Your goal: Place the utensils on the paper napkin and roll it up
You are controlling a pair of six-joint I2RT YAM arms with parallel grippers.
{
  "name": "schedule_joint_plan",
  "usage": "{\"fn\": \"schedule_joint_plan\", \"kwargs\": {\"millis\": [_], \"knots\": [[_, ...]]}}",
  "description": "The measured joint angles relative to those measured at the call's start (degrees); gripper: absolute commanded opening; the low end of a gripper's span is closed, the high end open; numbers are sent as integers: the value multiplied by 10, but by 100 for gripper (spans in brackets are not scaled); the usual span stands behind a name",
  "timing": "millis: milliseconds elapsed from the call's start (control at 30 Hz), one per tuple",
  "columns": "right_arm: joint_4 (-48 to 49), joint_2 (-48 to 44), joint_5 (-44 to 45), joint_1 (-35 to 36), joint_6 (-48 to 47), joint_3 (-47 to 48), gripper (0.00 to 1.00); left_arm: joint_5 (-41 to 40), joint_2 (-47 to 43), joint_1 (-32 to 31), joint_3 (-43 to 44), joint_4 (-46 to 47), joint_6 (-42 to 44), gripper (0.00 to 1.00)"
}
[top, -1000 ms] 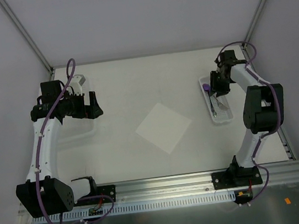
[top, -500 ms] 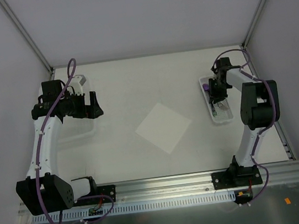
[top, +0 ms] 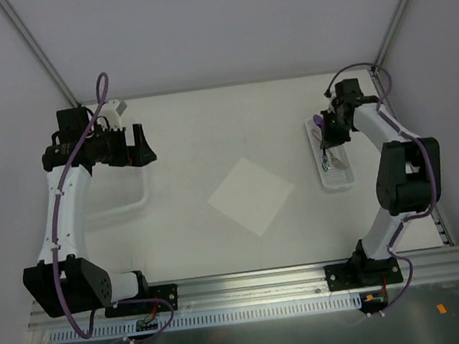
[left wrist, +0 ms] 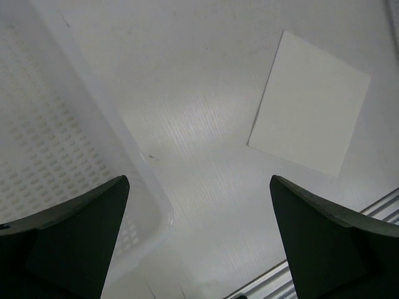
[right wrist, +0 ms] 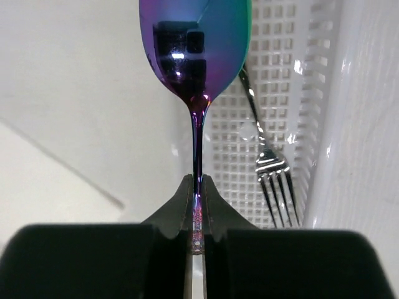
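Observation:
The white paper napkin (top: 251,195) lies flat in the middle of the table and also shows in the left wrist view (left wrist: 310,121). My right gripper (top: 325,133) (right wrist: 197,184) is shut on the thin neck of the spoon (right wrist: 194,37), whose shiny bowl reflects purple and blue. It holds the spoon above the left rim of a white perforated basket (top: 339,177). The fork (right wrist: 274,174) lies inside that basket, tines toward the camera. My left gripper (top: 142,146) (left wrist: 198,184) is open and empty, held above the table left of the napkin.
A second white perforated basket (top: 127,205) (left wrist: 43,124) stands at the left, partly under my left gripper. An aluminium rail (top: 254,284) runs along the near edge. Grey walls close in the back and sides.
My right gripper has risen a little over the basket with the spoon in it. My left gripper has moved slightly back.

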Motion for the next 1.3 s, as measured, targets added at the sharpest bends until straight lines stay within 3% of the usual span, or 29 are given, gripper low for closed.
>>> {"fn": "schedule_joint_plan", "kwargs": {"millis": [167,267,367,600,800,1000,1300], "knots": [[25,-131,-119,-5,40,-1,0,73,17,0,108,10,-31,88],[151,-207,-239,-1,126,-49,0,158,23,-3,142,47,-90,87],[344,-249,-328,28,250,-142,0,207,24,-25,128,96,-161,87],[695,-156,-396,194,518,-230,0,225,9,-196,-6,240,-271,81],[958,-84,-396,287,697,-230,0,245,7,-226,-80,365,-374,69],[1033,-65,-394,316,760,-230,0,245,6,-226,-108,449,-454,59],[1056,-62,-394,335,784,-230,0,241,2,-226,-108,489,-490,51]]}}
